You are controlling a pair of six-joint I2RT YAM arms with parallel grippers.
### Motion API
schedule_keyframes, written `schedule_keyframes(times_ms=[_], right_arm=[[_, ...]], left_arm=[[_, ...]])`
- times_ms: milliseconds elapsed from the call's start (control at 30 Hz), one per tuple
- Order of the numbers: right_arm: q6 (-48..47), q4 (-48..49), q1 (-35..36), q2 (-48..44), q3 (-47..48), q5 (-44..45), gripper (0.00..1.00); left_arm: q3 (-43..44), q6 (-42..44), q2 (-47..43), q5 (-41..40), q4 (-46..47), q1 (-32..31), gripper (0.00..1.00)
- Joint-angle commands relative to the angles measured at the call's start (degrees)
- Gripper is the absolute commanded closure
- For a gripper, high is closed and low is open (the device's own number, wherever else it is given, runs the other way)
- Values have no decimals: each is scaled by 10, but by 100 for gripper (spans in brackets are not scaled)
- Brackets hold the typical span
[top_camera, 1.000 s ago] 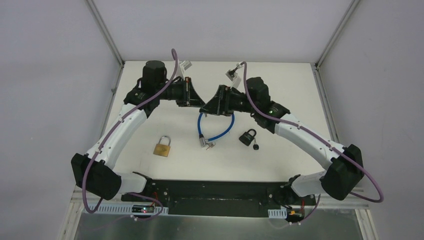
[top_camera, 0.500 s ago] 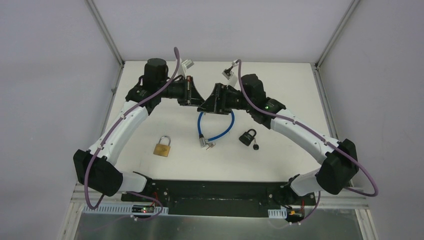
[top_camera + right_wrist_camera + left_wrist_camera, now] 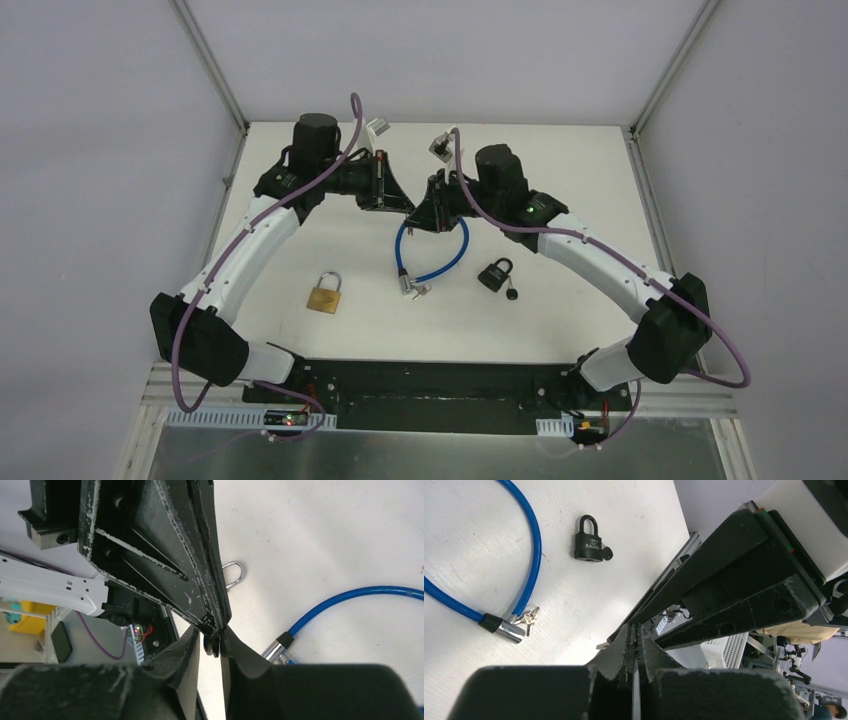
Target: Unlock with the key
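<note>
Both grippers meet in the air above the blue cable lock (image 3: 432, 255). My left gripper (image 3: 409, 208) (image 3: 635, 627) is shut on a key. The key's black round head (image 3: 213, 647) hangs below the left gripper's fingers (image 3: 200, 580). My right gripper (image 3: 408, 218) (image 3: 210, 632) straddles that head with its jaws drawn narrow. One finger touches the head and a thin gap shows on the other side. A black padlock (image 3: 495, 273) (image 3: 588, 547) lies on the table to the right with a small key beside it. A brass padlock (image 3: 324, 296) lies to the left.
The cable lock's metal end and its bunch of keys (image 3: 412, 290) (image 3: 524, 620) lie under the grippers. The brass padlock's shackle (image 3: 234, 572) shows past the left gripper's fingers. White parts sit on the grippers' wrists.
My right gripper is still at the tip of the left gripper, and its jaws have narrowed from wide open around the key's head. The left gripper stays shut.
</note>
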Motion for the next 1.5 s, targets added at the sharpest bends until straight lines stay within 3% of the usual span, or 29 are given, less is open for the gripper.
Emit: schedule_keyframes(times_ms=[0, 200, 533, 1100, 1200, 1367, 1467], right_arm=[[-77, -6, 2, -2, 30, -1, 76], [-55, -4, 1, 3, 43, 32, 78], [-15, 32, -13, -4, 24, 33, 58], [-34, 35, -12, 35, 43, -13, 59], [-33, 42, -12, 29, 43, 0, 68], [-18, 60, -12, 25, 45, 6, 97], [-3, 77, -12, 22, 38, 7, 100]], left_arm=[[26, -6, 2, -22, -2, 4, 100], [27, -6, 6, -24, -5, 7, 100], [29, -23, 4, -24, -8, 20, 100], [47, -39, 15, -5, -7, 20, 100], [44, -40, 13, -4, -8, 20, 100], [42, -41, 10, -3, -8, 20, 100], [41, -44, 5, -10, -7, 21, 93]])
